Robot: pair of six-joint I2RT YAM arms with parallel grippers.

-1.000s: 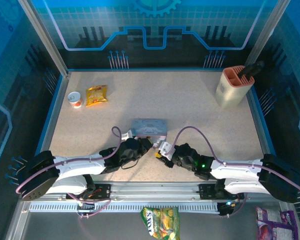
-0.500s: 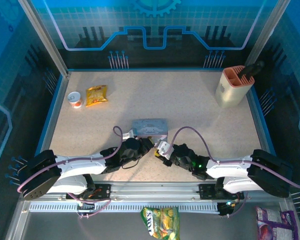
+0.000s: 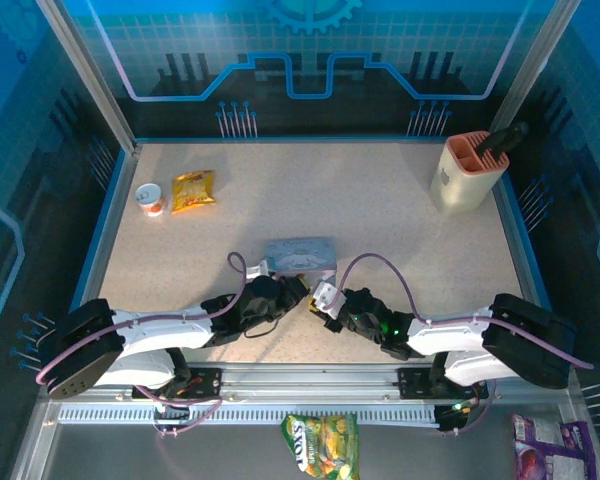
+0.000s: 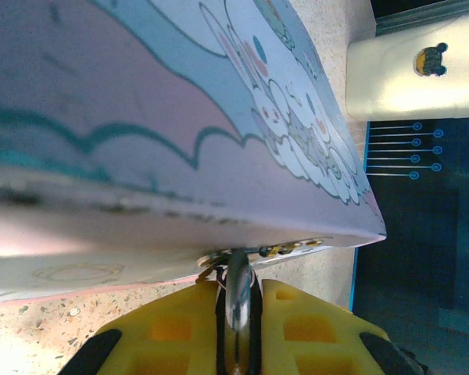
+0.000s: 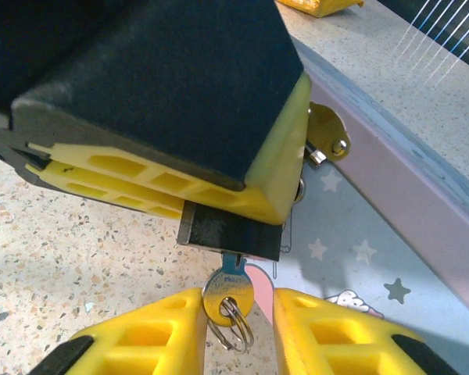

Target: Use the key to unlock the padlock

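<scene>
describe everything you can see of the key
The key is tiny and silvery, apparently metal, with a rounded flat head facing the right wrist camera. A thin wire ring loops through the hole in its head. Its blade is pushed into the dark padlock, so little of it shows. The left gripper clamps the padlock; the right gripper has its yellow fingers on either side of the head, a gap showing on one side.

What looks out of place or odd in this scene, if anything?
A yellow-green snack bag lies off the table, beyond its near edge, at the bottom of the top view. A purple packet lies past the near right corner. Both look dropped. On the table nothing seems spilled or damaged.
</scene>
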